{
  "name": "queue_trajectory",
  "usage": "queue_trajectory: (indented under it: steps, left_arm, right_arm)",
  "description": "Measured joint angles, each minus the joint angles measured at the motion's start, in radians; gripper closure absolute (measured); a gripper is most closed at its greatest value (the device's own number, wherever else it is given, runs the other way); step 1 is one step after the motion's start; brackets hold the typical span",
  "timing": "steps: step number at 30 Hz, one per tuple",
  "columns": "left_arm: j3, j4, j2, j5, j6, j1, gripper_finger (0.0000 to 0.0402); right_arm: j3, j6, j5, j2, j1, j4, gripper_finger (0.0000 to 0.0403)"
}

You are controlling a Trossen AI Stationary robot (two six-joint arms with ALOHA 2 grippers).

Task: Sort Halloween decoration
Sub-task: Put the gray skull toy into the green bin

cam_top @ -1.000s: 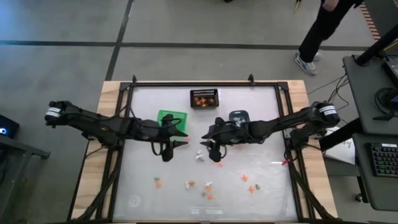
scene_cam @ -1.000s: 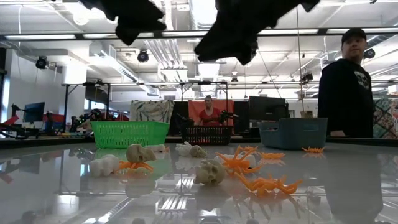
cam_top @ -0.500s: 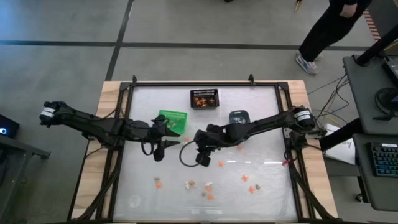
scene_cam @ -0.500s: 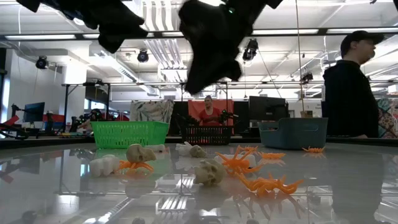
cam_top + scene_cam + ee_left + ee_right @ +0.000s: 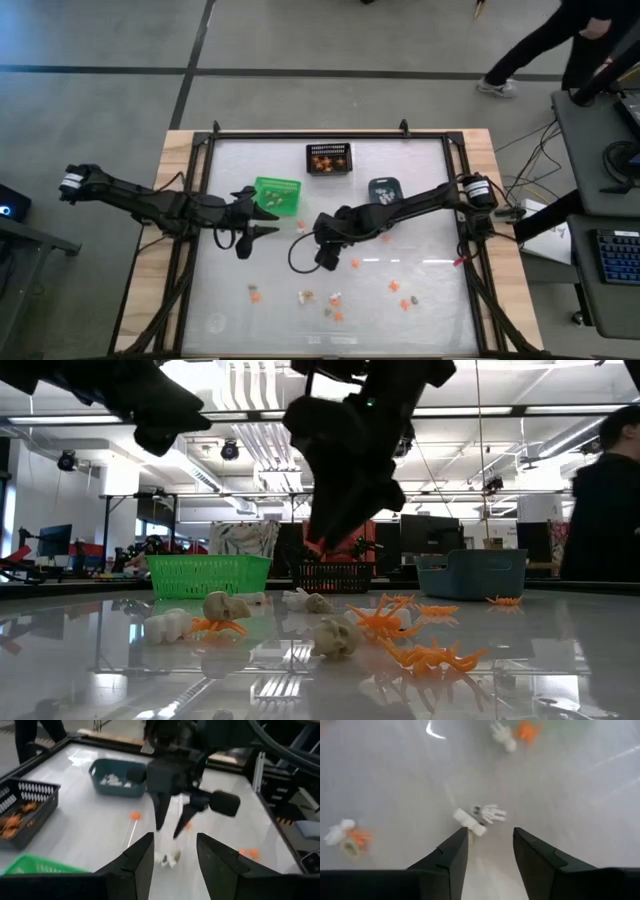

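A small white skeleton (image 5: 491,812) lies loose on the table (image 5: 420,200), beside a white cylinder (image 5: 469,822), right under the right gripper (image 5: 489,851), whose jaws stand apart and empty. More orange and pale trinkets (image 5: 330,300) are scattered nearer the front edge. The left gripper (image 5: 174,861) hangs by the green bin (image 5: 276,191), jaws apart, empty. The risk, I'd say: both white pieces lie close, so the jaws may pinch two, or nudge the skeleton away.
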Motion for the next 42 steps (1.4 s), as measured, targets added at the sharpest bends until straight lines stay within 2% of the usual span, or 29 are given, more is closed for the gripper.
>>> queue_trajectory:
  steps: [8,15,26,42]
  left_arm:
    - [-0.080,0.043,-0.048,0.000,0.000,-0.003,0.0271]
    - [-0.136,0.099,-0.090,0.000,0.000,-0.004,0.0271]
    - [-0.152,0.125,-0.108,0.000,0.000,-0.004,0.0271]
    - [-0.152,0.129,-0.098,-0.002,0.001,-0.004,0.0271]
  right_arm:
    - [-0.017,-0.014,0.000,-0.002,0.048,0.010,0.0246]
    - [-0.021,0.054,0.003,0.001,0.059,0.028,0.0246]
    - [-0.021,0.084,0.000,0.079,0.059,0.058,0.0247]
    - [-0.021,0.032,0.008,0.129,0.059,0.099,0.0249]
